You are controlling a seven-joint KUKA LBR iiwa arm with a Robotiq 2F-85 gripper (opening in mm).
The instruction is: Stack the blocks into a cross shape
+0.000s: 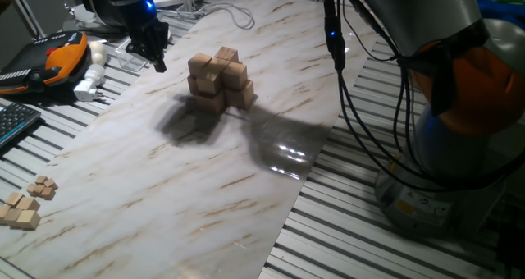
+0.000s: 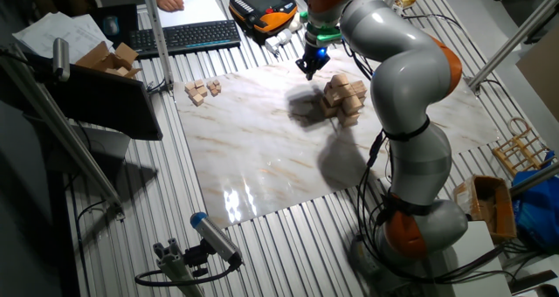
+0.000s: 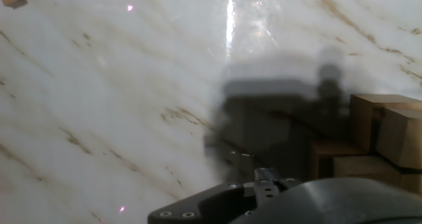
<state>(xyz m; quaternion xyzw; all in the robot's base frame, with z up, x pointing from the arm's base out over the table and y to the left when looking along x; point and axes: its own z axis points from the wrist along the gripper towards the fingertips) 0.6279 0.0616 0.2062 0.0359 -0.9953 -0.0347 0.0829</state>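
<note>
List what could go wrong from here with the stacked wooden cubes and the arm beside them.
1. The black two-finger tool hangs close beside the pile of plain light-tan wooden cubes; a sideways move could knock it over.
2. The pile is several layers high, with cubes not flush at the edges, so a small bump might shift them.
3. The hanging black cables dangle near the pile on its other side and could brush it if the arm swings.

Two high views share the blocks (image 1: pixel 220 82); hand view close.
</note>
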